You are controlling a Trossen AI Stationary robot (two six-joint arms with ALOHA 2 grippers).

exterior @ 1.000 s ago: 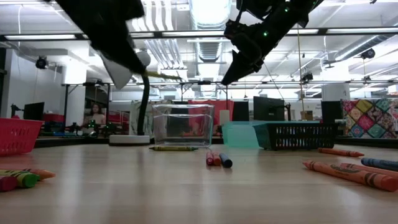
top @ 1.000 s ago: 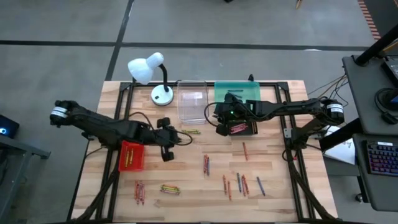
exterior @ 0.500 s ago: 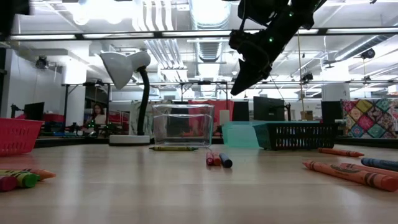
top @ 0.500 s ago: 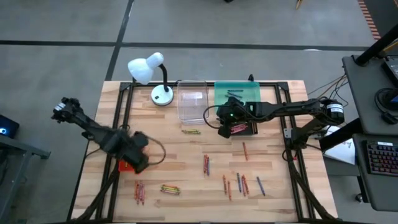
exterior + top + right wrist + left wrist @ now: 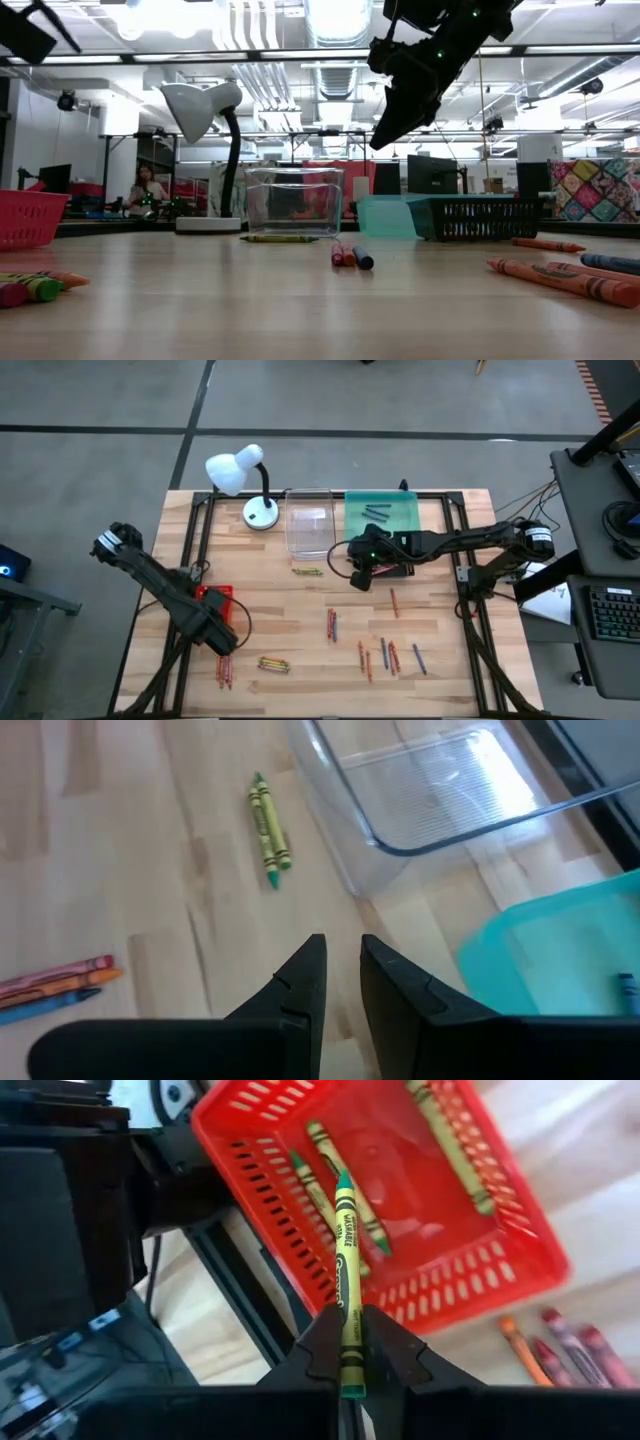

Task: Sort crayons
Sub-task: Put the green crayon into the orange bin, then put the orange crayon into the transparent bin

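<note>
My left gripper (image 5: 350,1355) hangs over the near rim of the red tray (image 5: 214,597), shut on a yellow-green crayon (image 5: 346,1260). Yellow crayons (image 5: 340,1175) lie in that tray. My right gripper (image 5: 342,970) hovers above the table's middle, just near of the clear tray (image 5: 309,525). Its fingers stand a narrow gap apart with nothing between them. A pair of yellow-green crayons (image 5: 307,571) lies on the wood close by. More crayons lie in groups toward the near edge (image 5: 385,655), (image 5: 273,662), (image 5: 223,668), (image 5: 331,624). My left gripper pinches the crayon's blunt rear end (image 5: 348,1332) between its two fingers. The crayon runs along the fingers and sticks out past them. The fingers point steeply down. The crayon is lifted clear, its pointed tip (image 5: 343,1178) aimed into the red tray.
A teal tray (image 5: 380,512) with dark crayons stands at the far edge beside the clear tray. A black tray (image 5: 397,567) sits partly under my right arm. A white desk lamp (image 5: 245,480) stands at the far left. A single orange crayon (image 5: 393,600) lies right of centre.
My left gripper has swung from the table's middle toward the left and near edges to over the red tray, tipping from nearly level to pointing steeply down and rolling about its axis. It has stayed shut.
</note>
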